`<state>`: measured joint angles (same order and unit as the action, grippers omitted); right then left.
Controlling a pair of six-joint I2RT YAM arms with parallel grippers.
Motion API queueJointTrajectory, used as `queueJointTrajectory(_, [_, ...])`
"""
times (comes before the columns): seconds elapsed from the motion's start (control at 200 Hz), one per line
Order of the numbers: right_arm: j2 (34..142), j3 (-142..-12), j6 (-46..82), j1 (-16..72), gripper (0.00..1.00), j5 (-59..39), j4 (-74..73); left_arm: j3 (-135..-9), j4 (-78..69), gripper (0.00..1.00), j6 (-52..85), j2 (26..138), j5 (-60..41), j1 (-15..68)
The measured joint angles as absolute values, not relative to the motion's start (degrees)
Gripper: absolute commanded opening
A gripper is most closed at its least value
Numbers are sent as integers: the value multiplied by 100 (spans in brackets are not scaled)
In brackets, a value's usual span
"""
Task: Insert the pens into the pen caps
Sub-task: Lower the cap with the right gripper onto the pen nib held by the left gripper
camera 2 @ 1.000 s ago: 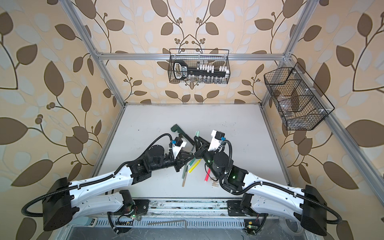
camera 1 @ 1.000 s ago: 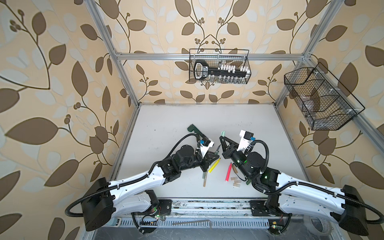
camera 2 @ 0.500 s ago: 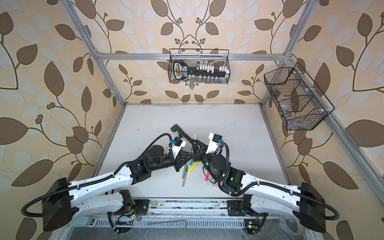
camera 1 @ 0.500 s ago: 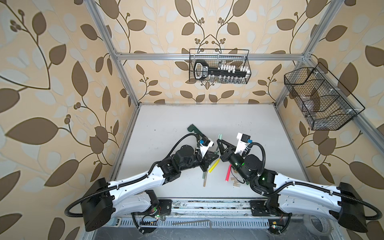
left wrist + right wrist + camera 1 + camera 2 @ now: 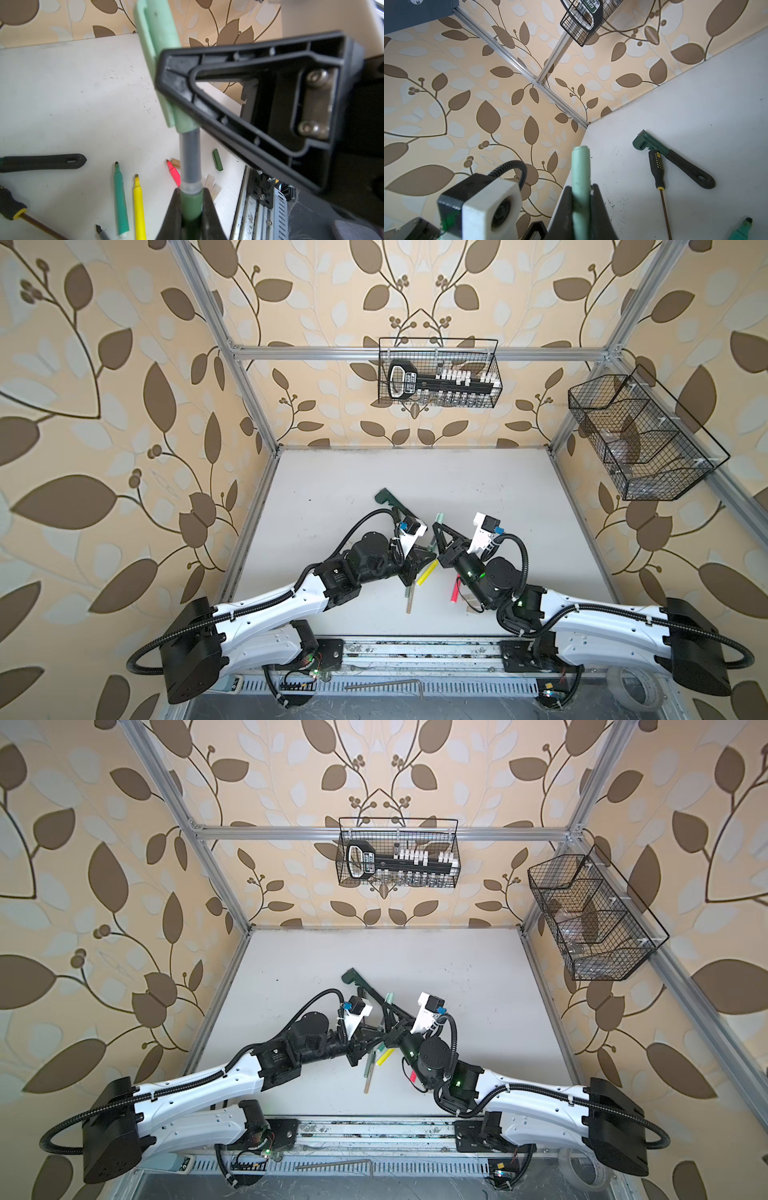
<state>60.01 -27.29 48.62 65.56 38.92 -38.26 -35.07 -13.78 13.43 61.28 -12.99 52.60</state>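
The grey-green pen (image 5: pixel 190 207) is held clear above the table (image 5: pixel 62 93). Its grey neck enters the pale green cap (image 5: pixel 160 41), with part of the neck exposed below the cap's rim. I have the left gripper (image 5: pixel 191 192) clamped tight on the pen's barrel and the right gripper (image 5: pixel 580 193) clamped tight on the cap. On the table lie the teal pen (image 5: pixel 120 199), yellow pen (image 5: pixel 138 207), pink pen (image 5: pixel 174 172) and dark green cap (image 5: pixel 217 160), with the wrench (image 5: pixel 675 160) and screwdriver (image 5: pixel 657 166) nearby.

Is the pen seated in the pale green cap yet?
Partly in. The pen has its tip hidden inside the cap, but its grey neck shows outside the mouth.
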Motion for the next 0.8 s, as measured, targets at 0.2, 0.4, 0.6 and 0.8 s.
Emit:
queueJointTrajectory(0.2, [6224, -2646, 4947, 6864, 0, 4442, -4066, -3507, -1258, 0, 1457, 6139, -1302, 5260])
queueJointTrajectory(0.4, [6265, -2565, 4969, 7133, 0, 4845, -4134, -3507, -1170, 0, 1549, 6139, -1293, 5328])
queueJointTrajectory(0.6, [6510, -2565, 5037, 7441, 0, 5155, -4125, -3507, -1070, 0, 1581, 6110, -1256, 5321])
queueJointTrajectory(0.8, [6569, -2565, 5142, 7634, 16, 5363, -4075, -3448, -958, 0, 1546, 6014, -1306, 5332])
